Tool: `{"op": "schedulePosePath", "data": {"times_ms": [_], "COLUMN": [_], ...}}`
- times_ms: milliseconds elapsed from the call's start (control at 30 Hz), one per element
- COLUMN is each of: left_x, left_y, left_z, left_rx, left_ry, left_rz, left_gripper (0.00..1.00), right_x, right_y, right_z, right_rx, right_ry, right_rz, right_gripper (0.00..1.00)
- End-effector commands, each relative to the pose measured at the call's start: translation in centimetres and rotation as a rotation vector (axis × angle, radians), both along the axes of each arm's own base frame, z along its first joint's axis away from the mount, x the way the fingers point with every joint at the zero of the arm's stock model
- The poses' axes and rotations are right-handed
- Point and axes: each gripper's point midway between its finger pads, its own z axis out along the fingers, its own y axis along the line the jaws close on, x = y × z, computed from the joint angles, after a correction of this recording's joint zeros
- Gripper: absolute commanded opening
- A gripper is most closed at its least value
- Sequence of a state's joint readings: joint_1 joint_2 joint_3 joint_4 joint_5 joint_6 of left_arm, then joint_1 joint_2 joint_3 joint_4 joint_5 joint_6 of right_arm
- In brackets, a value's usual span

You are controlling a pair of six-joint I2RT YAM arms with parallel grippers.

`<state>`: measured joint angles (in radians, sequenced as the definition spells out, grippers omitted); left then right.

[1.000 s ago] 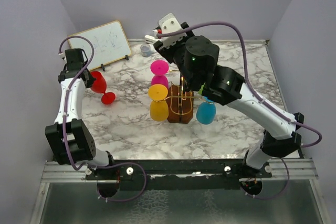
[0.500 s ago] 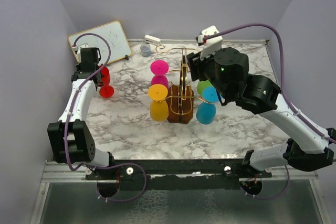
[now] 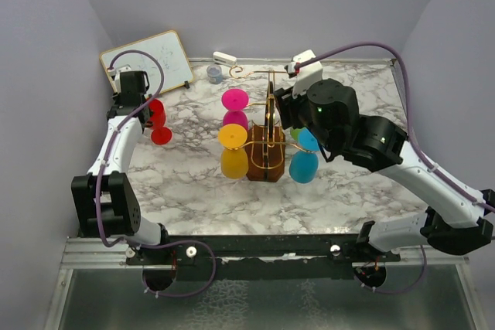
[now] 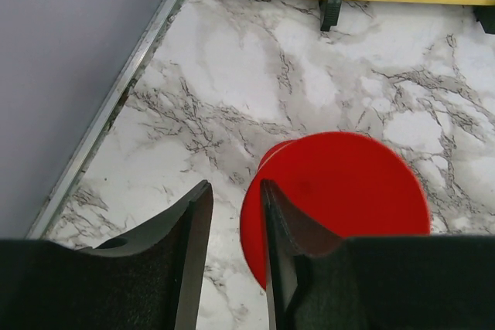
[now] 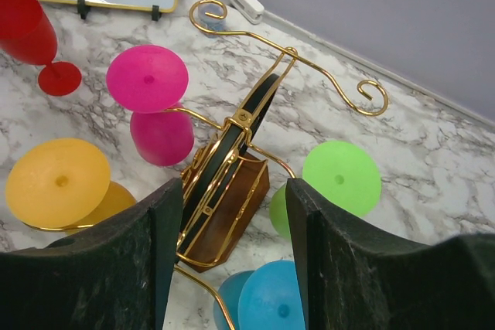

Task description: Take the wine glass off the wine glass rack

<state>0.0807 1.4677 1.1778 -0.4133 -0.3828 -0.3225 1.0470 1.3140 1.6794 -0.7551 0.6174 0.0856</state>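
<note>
Red wine glass off gold rack

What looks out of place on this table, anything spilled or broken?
Nothing looks spilled or broken. The one oddity is the red glass: it sits alone on the marble table near the whiteboard, while the pink glass, yellow glass, green glass and blue glass hang upside down on the gold rack.

From above, the right arm covers most of the green glass. The left claw hides the near edge of the red glass. Marks on the whiteboard are unreadably small; the right wrist view crops the blue glass.
</note>
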Motion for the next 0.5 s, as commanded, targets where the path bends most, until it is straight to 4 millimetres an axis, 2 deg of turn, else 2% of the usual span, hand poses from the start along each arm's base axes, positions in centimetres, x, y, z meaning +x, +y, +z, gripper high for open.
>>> {"op": "schedulePosePath", "data": {"times_ms": [0, 167, 300, 433, 467], "left_x": [0.3, -1.2, -3.5, -6.5, -7.3], "left_y": [0.1, 0.2, -0.5, -3.3, -4.9], "left_z": [2.3, 6.7, 10.3, 13.1, 12.6], "left_rx": [0.010, 0.025, 0.000, -0.083, -0.127], "left_ry": [-0.054, -0.157, -0.252, -0.382, -0.399], "left_rz": [0.002, 0.014, 0.003, -0.112, -0.188], "left_gripper": [0.35, 0.39, 0.40, 0.39, 0.39], "right_x": [-0.8, -0.9, -0.9, -0.7, -0.5], "right_y": [-0.7, -0.1, 1.0, 2.9, 3.4], "right_z": [1.0, 0.9, 0.4, 0.2, 0.6], "right_rx": [0.060, 0.069, 0.073, 0.078, 0.083], "right_ry": [-0.003, 0.006, 0.025, 0.036, 0.036], "right_rz": [0.011, 0.033, 0.065, 0.121, 0.140], "right_gripper": [0.56, 0.56, 0.56, 0.57, 0.57]}}
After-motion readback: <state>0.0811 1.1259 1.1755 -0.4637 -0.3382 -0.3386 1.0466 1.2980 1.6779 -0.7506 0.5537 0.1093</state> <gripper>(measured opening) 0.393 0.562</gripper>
